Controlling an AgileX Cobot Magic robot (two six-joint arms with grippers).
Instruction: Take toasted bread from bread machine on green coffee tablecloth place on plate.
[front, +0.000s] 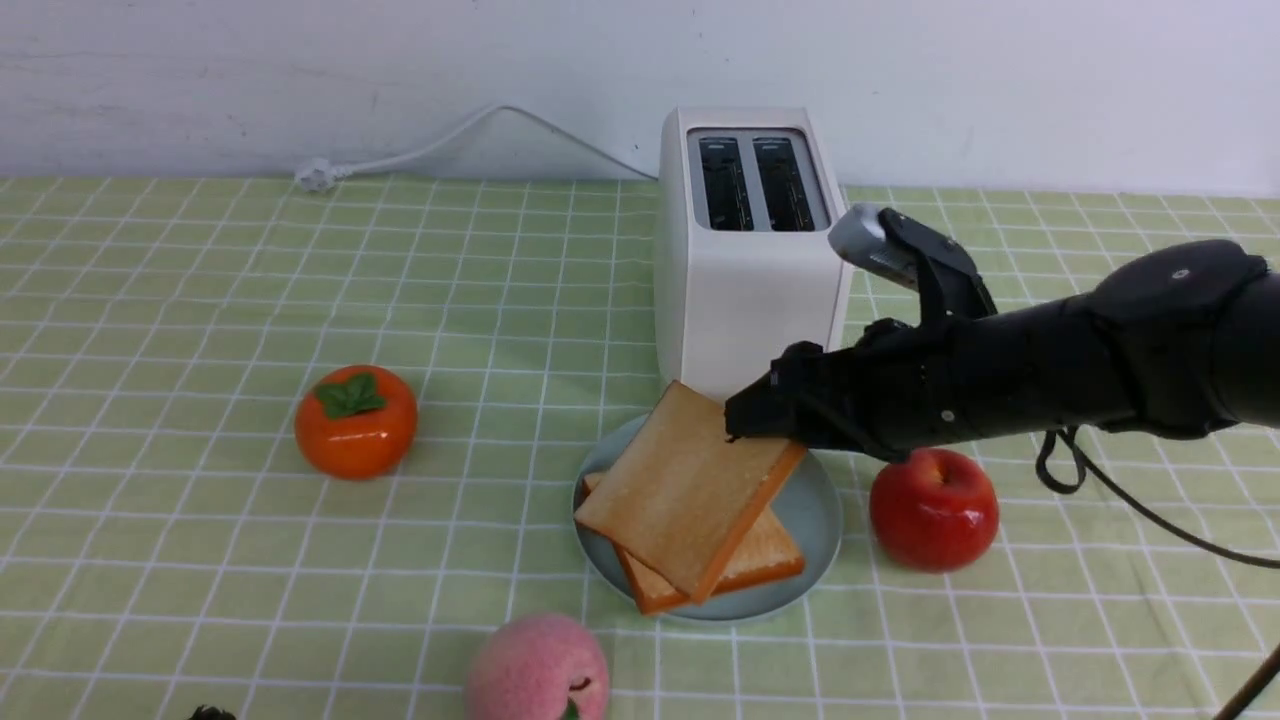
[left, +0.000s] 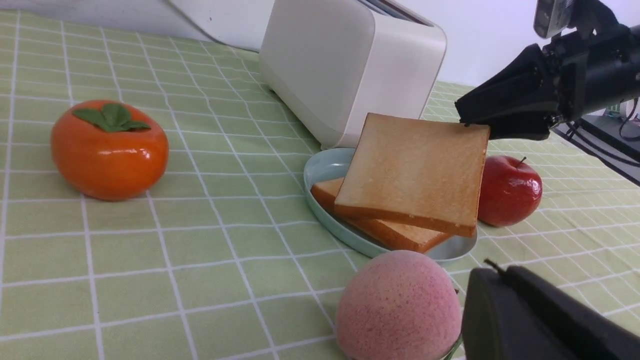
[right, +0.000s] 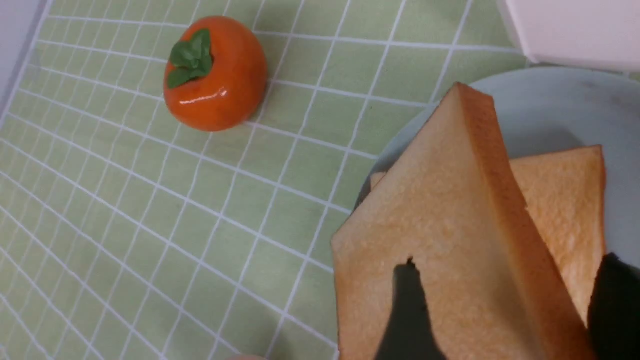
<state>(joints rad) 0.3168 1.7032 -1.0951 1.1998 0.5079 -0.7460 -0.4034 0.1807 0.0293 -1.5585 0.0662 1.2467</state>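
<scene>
My right fingers (front: 760, 410) stand apart around the far right corner of the top slice (front: 685, 490). One lies over its upper face. The other hangs past its crust edge, and the wrist view shows a gap there. Whether the upper one actually presses on the bread I cannot quite tell from that angle.

The top slice is tilted, its far end raised toward my fingers and its near end resting across the lower slice (front: 765, 560). The lower slice lies flat on the plate (front: 815, 510). The two are turned at different angles, so the lower one's near right corner pokes out.

The plate sits on the cloth (front: 200, 300), just on the near side of the toaster (front: 745, 300), whose two dark slots face up. The cord (front: 440, 145) trails left along the far edge of the tabletop.

A persimmon (front: 355, 420) sits well left of the plate. An apple (front: 933, 508) is just right of it, under my right arm, and a peach (front: 537, 668) lies on its near side.

My left fingers (left: 500, 300) are together, well above the near side of the tabletop.
</scene>
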